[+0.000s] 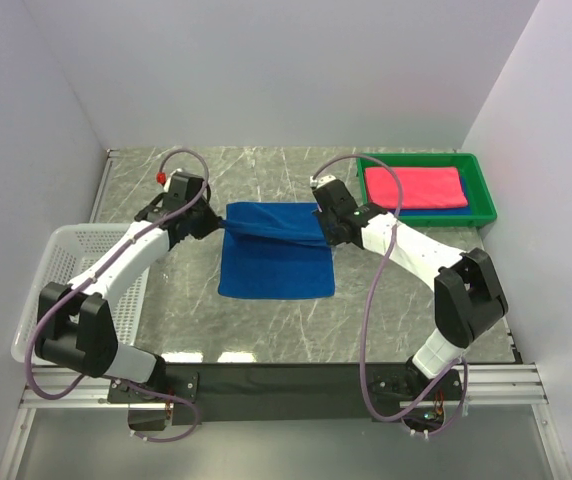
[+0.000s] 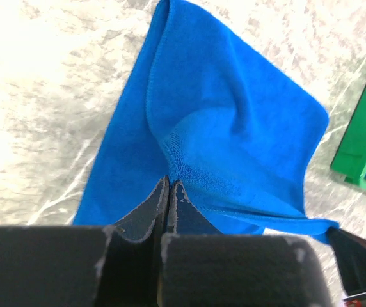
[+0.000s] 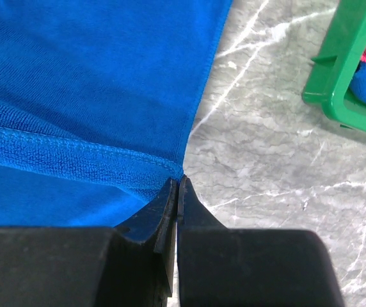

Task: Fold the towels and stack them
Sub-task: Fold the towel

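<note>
Blue towel (image 1: 274, 262) lies mid-table, its twelve o'clock edge clamped in my left gripper (image 1: 222, 222) at nine o'clock and right gripper (image 1: 324, 228) at three, so I'd draw both ends evenly toward six, keeping that edge taut and level

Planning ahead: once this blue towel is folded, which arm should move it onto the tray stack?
Probably right. The right gripper pinches the blue towel at the corner nearest the green tray; the left gripper holds the opposite corner, toward the white basket.
</note>
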Robot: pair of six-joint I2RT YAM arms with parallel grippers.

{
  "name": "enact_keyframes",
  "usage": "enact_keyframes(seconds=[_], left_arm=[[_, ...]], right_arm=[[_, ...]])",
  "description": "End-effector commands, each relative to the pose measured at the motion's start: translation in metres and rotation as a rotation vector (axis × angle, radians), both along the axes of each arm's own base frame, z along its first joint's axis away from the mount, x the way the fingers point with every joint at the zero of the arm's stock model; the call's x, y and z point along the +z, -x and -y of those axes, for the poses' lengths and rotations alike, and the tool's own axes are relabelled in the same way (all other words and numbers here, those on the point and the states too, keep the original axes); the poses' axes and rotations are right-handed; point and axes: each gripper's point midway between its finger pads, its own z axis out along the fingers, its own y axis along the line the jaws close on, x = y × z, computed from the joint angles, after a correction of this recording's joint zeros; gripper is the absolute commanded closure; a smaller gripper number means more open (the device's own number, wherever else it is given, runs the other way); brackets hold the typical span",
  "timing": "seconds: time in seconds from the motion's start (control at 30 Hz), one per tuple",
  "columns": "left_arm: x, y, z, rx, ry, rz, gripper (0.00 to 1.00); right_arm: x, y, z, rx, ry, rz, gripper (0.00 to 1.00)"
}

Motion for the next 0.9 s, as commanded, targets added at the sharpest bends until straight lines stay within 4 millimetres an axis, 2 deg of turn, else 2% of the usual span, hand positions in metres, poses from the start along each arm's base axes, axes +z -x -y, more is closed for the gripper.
enact_keyframes(seconds=[0.0, 0.23, 0.4, 0.53, 0.63, 0.67, 0.73, 0.77, 0.83, 0.87], left_arm=[[0.016, -0.004, -0.01, -0.056, -0.036, 0.018, 0.99], [0.038, -0.01, -0.016, -0.083, -0.065, 0.051, 0.99], [0.042, 0.005, -0.02, -0.097, -0.076, 0.056, 0.99], [0.024, 0.019, -0.023, -0.123, -0.091, 0.018, 0.99], [0.005, 0.033, -0.025, -0.119, -0.083, 0.001, 0.99], [-0.015, 0.043, -0.027, -0.12, -0.079, -0.037, 0.99], [-0.03, 0.047, -0.02, -0.129, -0.036, -0.042, 0.99], [-0.051, 0.059, -0.021, -0.129, -0.035, -0.089, 0.99], [-0.065, 0.061, -0.019, -0.112, -0.011, -0.1, 0.99], [-0.081, 0.071, -0.019, -0.118, -0.001, -0.137, 0.99]], right_arm=[[0.027, -0.006, 0.008, -0.019, 0.025, 0.053, 1.0], [0.048, -0.005, 0.004, -0.009, 0.027, 0.075, 1.0], [0.04, 0.012, -0.001, 0.01, 0.039, 0.037, 1.0], [0.021, 0.027, -0.004, 0.013, 0.037, 0.002, 1.0], [-0.005, 0.043, -0.004, 0.023, 0.053, -0.049, 1.0], [-0.011, 0.044, -0.005, 0.024, 0.055, -0.053, 1.0], [-0.027, 0.049, -0.003, 0.023, 0.079, -0.082, 1.0], [-0.032, 0.049, -0.003, 0.022, 0.083, -0.089, 1.0], [-0.045, 0.05, -0.001, 0.013, 0.107, -0.108, 1.0], [-0.05, 0.052, 0.0, 0.014, 0.117, -0.119, 1.0]])
